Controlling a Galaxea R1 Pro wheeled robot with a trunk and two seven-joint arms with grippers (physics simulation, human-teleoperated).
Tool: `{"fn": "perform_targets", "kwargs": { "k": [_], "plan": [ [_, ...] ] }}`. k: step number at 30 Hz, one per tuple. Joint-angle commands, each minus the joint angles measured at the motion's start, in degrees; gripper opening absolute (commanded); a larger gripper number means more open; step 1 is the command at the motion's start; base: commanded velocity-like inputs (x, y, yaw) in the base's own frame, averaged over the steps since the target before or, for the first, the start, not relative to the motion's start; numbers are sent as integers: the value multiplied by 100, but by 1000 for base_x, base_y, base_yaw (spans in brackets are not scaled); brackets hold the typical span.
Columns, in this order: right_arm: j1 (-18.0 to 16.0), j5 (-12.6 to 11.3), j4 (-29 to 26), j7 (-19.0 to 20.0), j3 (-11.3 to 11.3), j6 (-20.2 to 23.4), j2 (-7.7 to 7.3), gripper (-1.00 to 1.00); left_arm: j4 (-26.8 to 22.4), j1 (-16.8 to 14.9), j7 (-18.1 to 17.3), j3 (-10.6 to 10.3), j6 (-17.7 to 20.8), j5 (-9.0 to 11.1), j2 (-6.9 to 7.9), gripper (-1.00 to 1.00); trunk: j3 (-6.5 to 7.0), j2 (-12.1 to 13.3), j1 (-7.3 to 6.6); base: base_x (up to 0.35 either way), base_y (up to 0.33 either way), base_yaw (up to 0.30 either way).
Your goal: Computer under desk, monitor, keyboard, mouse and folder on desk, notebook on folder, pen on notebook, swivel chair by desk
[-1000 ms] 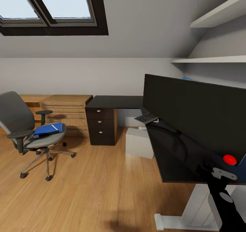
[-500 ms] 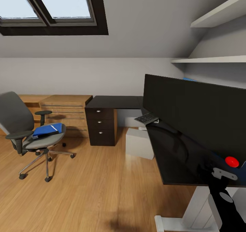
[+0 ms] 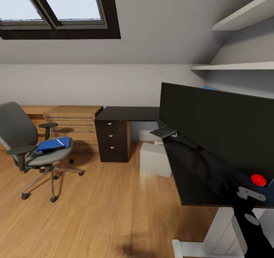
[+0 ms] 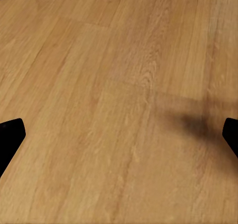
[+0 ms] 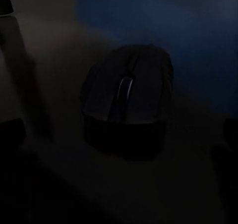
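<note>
A black L-shaped counter point(image 3: 129, 113) ran along the attic room's wall under a skylight point(image 3: 57, 7), a wooden cabinet point(image 3: 74, 125) touching its drawer end and the computer point(image 3: 155, 159) on the wood floor point(image 3: 106, 212) beneath it. On the counter stood the monitor point(image 3: 217, 128) with the keyboard point(image 3: 163, 131) beside it; well apart from the counter, the chair point(image 3: 32, 147) carried the folder point(image 3: 53, 144). The left claw point(image 4: 119, 140) hung wide over bare floor, while the right claw point(image 5: 119, 135), its spread not discernible in the gloom, hovered over the mouse point(image 5: 126, 97).
</note>
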Motion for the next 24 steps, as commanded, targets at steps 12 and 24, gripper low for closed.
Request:
{"fn": "perform_targets", "kwargs": {
  "k": [12,24],
  "plan": [
    [-3,-40,1,-20,7,-12,-2,100,0,-3,-15,12,-19,32,-3,100,-6,-3,-1,0,0,0],
    [-1,-40,1,-20,7,-12,-2,100,-2,-3,-15,9,-19,32,-3,100,-6,-3,-1,113,0,0]
  ]
}}
